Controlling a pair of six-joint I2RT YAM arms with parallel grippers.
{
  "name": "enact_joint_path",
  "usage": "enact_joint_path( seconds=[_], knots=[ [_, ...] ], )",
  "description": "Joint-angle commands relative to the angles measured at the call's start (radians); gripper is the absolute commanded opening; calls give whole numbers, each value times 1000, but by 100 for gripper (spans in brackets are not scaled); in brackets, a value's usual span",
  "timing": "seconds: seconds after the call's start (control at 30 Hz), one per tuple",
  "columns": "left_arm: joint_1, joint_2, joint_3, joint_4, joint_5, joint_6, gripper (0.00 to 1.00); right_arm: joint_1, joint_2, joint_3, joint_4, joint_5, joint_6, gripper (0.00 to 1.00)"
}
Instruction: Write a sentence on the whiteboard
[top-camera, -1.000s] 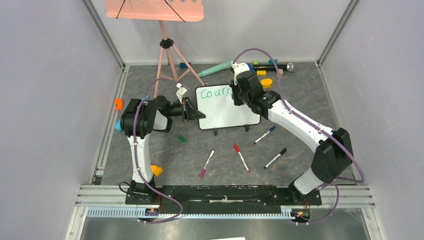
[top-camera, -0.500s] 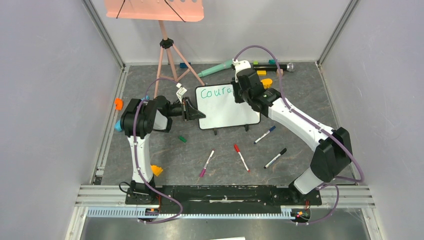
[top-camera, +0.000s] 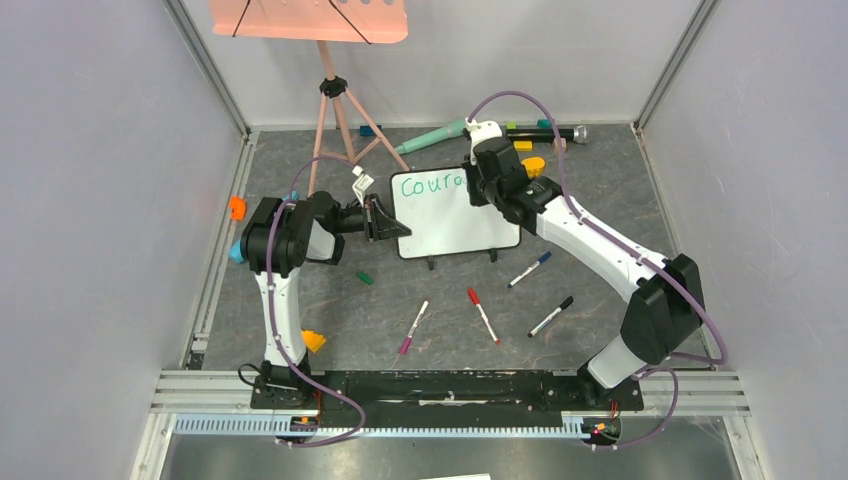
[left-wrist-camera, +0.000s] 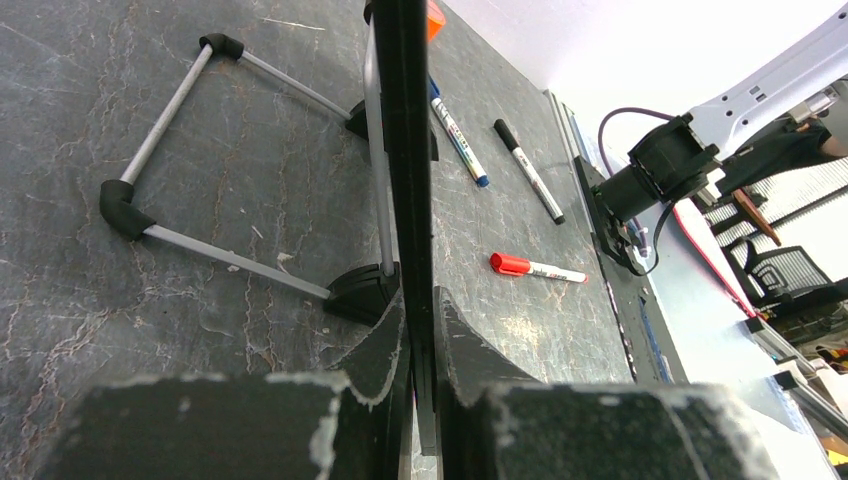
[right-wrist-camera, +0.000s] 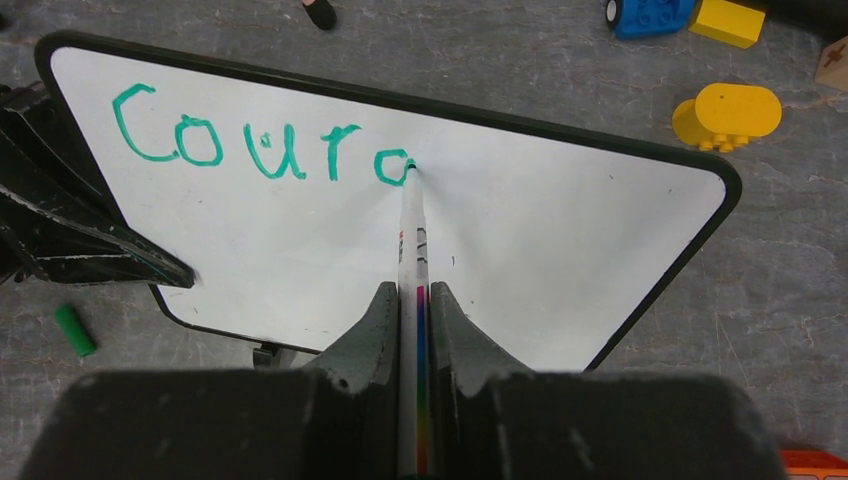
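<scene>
Centre of overhead view: whiteboard (top-camera: 455, 225), standing on two black feet on the grey surface (top-camera: 350, 310). Left rim of the board pinched between the left fingers (left-wrist-camera: 385, 345), clenched tight on it. In the left wrist view, board seen edge-on as a dark vertical strip from the fingers up to the top of frame, with a grey wire prop (left-wrist-camera: 180, 170) to its left.

Right fingers (right-wrist-camera: 375, 320) clenched round a white marker (right-wrist-camera: 410, 230) with a rainbow stripe, bottom centre of the right wrist view. Tip touching the board face at upper middle of frame, right at the end of the sentence (right-wrist-camera: 250, 150). Teal-green, one line only along the top of the board, reading "Coura", last letter right under the tip. Rest of the board face blank white.

Loose on the surface below the board in the overhead view: purple marker (top-camera: 413, 327), red-capped marker (top-camera: 483, 315), blue marker (top-camera: 528, 269), black marker (top-camera: 551, 316), all apart from each other. Small green cap (right-wrist-camera: 75, 330) lower left of the right wrist view, just off the board's corner. Yellow block (right-wrist-camera: 727, 115) and blue block (right-wrist-camera: 650, 12) upper right, behind the board. Pink tray on tripod (top-camera: 310, 20) upper left of the overhead view, one tripod leg reaching to the board's top left corner.
</scene>
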Motion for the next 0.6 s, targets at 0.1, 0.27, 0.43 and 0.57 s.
enact_joint_path(
  seconds=[0.1, 0.27, 0.43, 0.57],
  knots=[
    [0, -15, 13, 98, 37, 30, 2, -12, -37, -77, 12, 41, -3, 0],
    [-1, -14, 13, 99, 36, 30, 2, -16, -40, -72, 12, 45, -7, 0],
    [0, -14, 13, 98, 36, 29, 2, -18, -53, -27, 13, -4, -13, 0],
    [0, -12, 15, 98, 37, 27, 2, -20, -88, -20, 30, -51, -22, 0]
  ],
)
